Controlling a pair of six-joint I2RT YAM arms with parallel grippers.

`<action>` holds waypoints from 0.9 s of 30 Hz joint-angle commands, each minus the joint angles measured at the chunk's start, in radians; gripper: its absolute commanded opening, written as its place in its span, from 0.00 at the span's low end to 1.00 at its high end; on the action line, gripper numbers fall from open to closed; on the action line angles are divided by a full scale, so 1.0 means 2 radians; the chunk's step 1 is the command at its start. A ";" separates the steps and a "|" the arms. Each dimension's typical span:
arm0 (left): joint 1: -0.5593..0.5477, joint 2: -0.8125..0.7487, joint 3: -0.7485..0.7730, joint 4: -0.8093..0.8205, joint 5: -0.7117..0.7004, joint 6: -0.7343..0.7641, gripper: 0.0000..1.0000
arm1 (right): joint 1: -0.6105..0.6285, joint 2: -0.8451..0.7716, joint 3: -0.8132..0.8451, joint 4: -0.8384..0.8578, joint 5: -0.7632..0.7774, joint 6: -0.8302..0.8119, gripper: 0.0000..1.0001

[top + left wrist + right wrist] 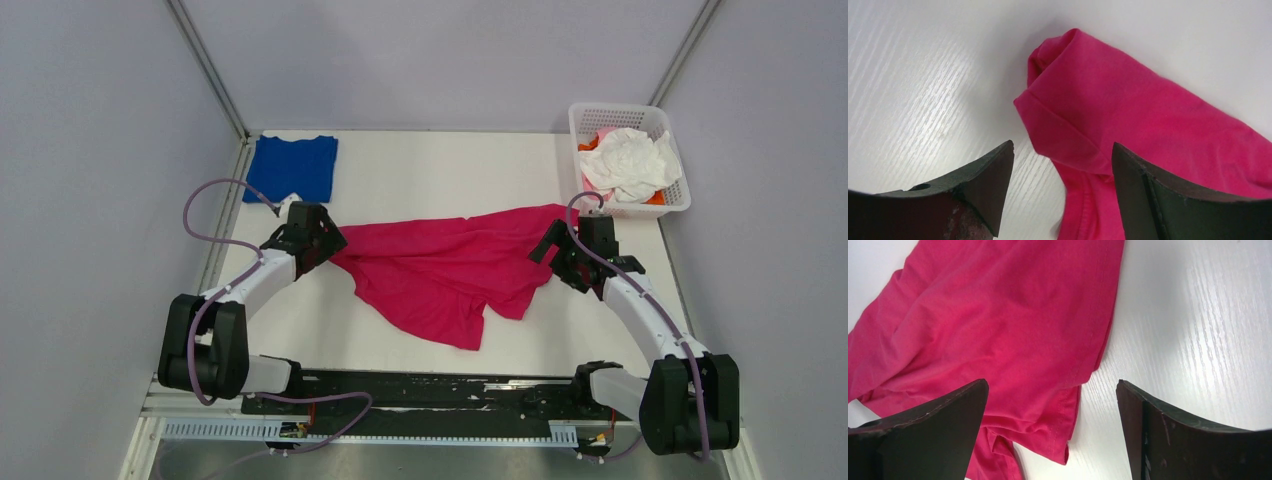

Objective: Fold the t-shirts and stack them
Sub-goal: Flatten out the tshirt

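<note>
A magenta-pink t-shirt (450, 268) lies crumpled and spread across the middle of the white table. A royal blue t-shirt (294, 166) lies folded at the far left. My left gripper (326, 243) hovers at the pink shirt's left end, open and empty; in the left wrist view (1063, 165) a rolled sleeve or hem (1083, 110) lies between and ahead of the jaws. My right gripper (556, 250) is at the shirt's right edge, open and empty; in the right wrist view (1052, 410) a hemmed corner (1063, 420) lies between the jaws.
A white lattice basket (574, 122) stands at the far right corner, holding white (628, 160), pale pink and orange cloth. Grey walls close in the table on three sides. Bare table (440, 170) shows behind the pink shirt.
</note>
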 commanded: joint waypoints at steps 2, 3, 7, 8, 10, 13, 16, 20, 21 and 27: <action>0.008 0.024 0.005 0.068 -0.014 -0.015 0.76 | 0.004 -0.051 -0.026 0.006 -0.013 -0.010 0.99; 0.010 0.027 0.006 0.069 -0.012 -0.016 0.74 | 0.004 -0.057 -0.029 0.001 -0.014 -0.012 0.99; 0.018 0.040 0.010 0.075 -0.007 -0.020 0.63 | 0.004 -0.079 -0.036 -0.011 -0.023 -0.016 0.99; 0.019 0.040 0.010 0.078 -0.007 -0.020 0.61 | 0.005 -0.082 -0.037 -0.015 -0.027 -0.017 0.99; 0.019 0.039 0.009 0.082 -0.012 -0.018 0.60 | 0.005 -0.085 -0.036 -0.024 -0.030 -0.019 0.99; 0.022 0.042 0.011 0.087 -0.014 -0.019 0.55 | 0.008 -0.089 -0.035 -0.034 -0.034 -0.022 0.98; 0.024 0.049 0.018 0.092 -0.008 -0.017 0.46 | 0.017 -0.089 -0.034 -0.045 -0.039 -0.026 0.98; 0.025 0.056 0.028 0.099 0.001 -0.012 0.24 | 0.048 -0.087 -0.033 -0.062 -0.039 -0.029 0.97; 0.025 0.057 0.030 0.100 0.002 -0.012 0.15 | 0.059 -0.085 -0.034 -0.063 -0.039 -0.027 0.96; 0.025 0.048 0.037 0.097 0.011 -0.005 0.00 | 0.117 -0.065 -0.036 -0.081 -0.038 0.005 0.85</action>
